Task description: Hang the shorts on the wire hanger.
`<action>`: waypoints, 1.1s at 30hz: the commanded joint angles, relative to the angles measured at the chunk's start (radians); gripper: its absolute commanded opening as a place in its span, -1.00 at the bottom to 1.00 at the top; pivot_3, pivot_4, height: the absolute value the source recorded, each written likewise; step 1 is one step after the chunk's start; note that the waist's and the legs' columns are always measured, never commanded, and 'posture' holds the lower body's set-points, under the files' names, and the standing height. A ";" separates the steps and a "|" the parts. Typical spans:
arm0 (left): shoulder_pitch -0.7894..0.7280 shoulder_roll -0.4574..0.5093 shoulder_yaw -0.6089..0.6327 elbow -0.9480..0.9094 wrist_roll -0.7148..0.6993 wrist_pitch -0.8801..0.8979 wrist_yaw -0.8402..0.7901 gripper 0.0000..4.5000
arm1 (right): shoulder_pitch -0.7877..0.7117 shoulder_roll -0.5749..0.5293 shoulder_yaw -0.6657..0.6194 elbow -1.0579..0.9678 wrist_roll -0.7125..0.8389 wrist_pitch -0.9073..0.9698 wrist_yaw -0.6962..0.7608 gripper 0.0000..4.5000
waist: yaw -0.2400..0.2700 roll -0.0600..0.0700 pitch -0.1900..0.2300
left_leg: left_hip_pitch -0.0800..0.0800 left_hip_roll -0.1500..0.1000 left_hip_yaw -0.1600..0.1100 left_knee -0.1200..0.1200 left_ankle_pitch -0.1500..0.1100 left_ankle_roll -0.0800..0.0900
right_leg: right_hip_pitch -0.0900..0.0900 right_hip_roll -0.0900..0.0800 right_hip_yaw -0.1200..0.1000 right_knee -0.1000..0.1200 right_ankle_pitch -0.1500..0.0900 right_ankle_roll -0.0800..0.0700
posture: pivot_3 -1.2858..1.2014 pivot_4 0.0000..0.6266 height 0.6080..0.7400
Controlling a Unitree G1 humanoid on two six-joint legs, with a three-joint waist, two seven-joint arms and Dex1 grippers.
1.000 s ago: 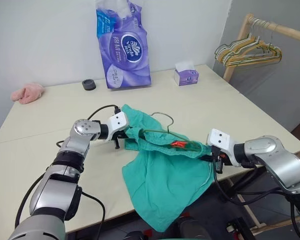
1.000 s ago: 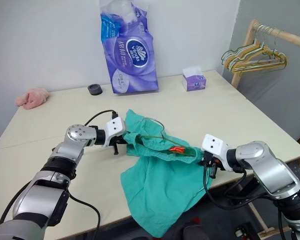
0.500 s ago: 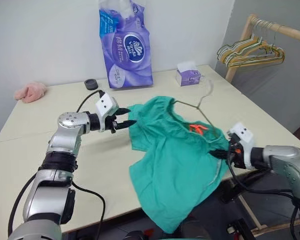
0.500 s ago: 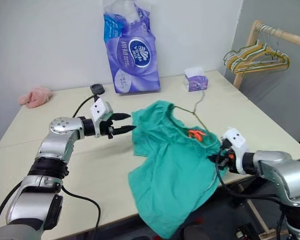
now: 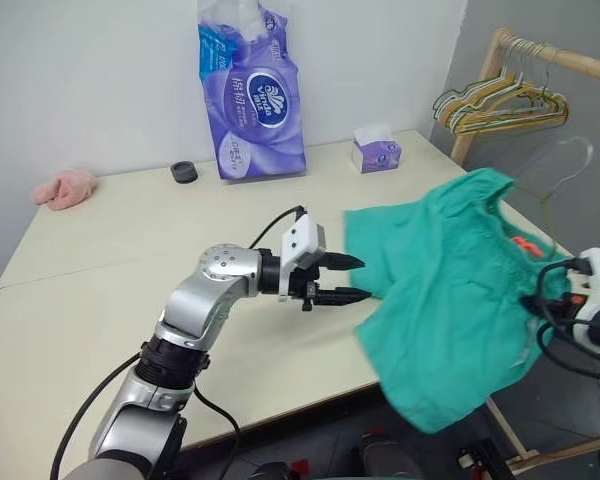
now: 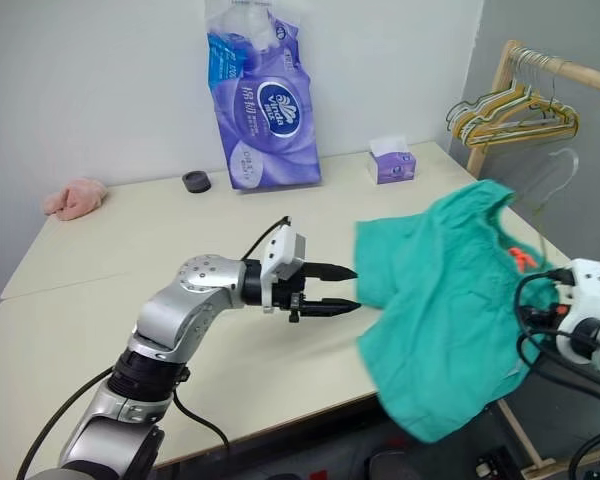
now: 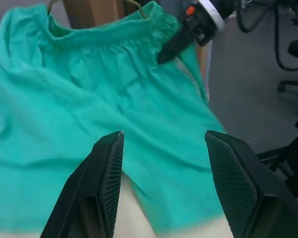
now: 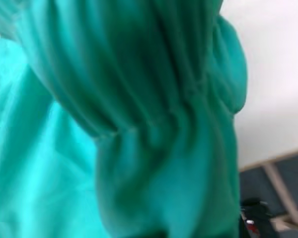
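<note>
While the left gripper [image 5: 352, 279] hangs over the beige tabletop [image 5: 120, 260] w/ its two black fingers [image 7: 105, 184] spread wide & nothing between them, the teal-green cloth shorts w/ gathered elastic waistband [image 5: 450, 290] sit just past the fingertips, not touching. Left wrist view: both finger pads point at the shorts' legs, the cloth spread flat ahead of them, waistband on the far side. Right gripper [image 7: 170, 48] is clamped shut on the waistband edge at the side of the shorts away from the left fingers; right wrist view has bunched teal folds pressed up close against that gripper. Shorts are lifted: upper part raised off the table, lower legs draping past the table's near-right edge. Thin bare wire hanger, dark grey-olive, w/ hooked top [image 5: 565, 170] rises out of the waistband above the right fingers, hook up in the air near a wooden rail w/ bunched yellow & green hangers [image 5: 500, 100]. Well behind the left fingers: purple tissue-roll pack [image 5: 248, 90], small purple tissue box [image 5: 376, 150], small black round cap [image 5: 184, 172], pink cloth [image 5: 64, 187].
</note>
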 commanded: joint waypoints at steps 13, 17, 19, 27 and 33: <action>-0.178 -0.171 -0.064 0.032 0.032 -0.119 0.047 0.22 | -0.423 -0.223 -0.171 0.397 -0.182 -0.071 -0.250 -1.00 | -0.043 0.019 0.006 | 0.014 0.001 0.006 -0.002 -0.005 0.008 | 0.017 0.001 0.004 -0.009 -0.003 0.005 | -0.24 -0.80 1.00; -0.232 -0.190 -0.056 0.038 0.022 -0.140 0.039 0.22 | -0.441 -0.288 -0.185 0.546 -0.200 -0.098 -0.264 -1.00 | -0.040 0.023 0.009 | 0.015 -0.001 0.008 -0.002 -0.007 0.012 | 0.021 0.000 0.005 -0.013 -0.005 0.009 | -0.23 -0.79 1.00; -0.249 -0.193 -0.057 0.045 0.028 -0.158 0.039 0.22 | -0.439 -0.303 -0.197 0.596 -0.209 -0.109 -0.273 -1.00 | -0.039 0.024 0.010 | 0.015 0.000 0.008 -0.002 -0.007 0.013 | 0.023 0.000 0.005 -0.014 -0.005 0.009 | -0.23 -0.79 1.00; -0.335 -0.237 -0.061 0.102 0.023 -0.210 0.023 0.22 | -0.421 -0.355 -0.271 0.724 -0.228 -0.106 -0.301 -1.00 | -0.040 0.030 0.014 | 0.020 -0.001 0.011 -0.002 -0.008 0.014 | 0.029 0.001 0.008 -0.015 -0.010 0.017 | -0.24 -0.76 1.00; -0.380 -0.283 -0.070 0.132 -0.015 -0.207 -0.041 0.22 | -0.359 -0.366 -0.305 0.706 -0.233 -0.080 -0.287 -1.00 | -0.044 0.029 0.015 | 0.022 -0.001 0.018 -0.002 -0.010 0.017 | 0.030 0.002 0.015 -0.015 -0.012 0.020 | -0.25 -0.77 1.00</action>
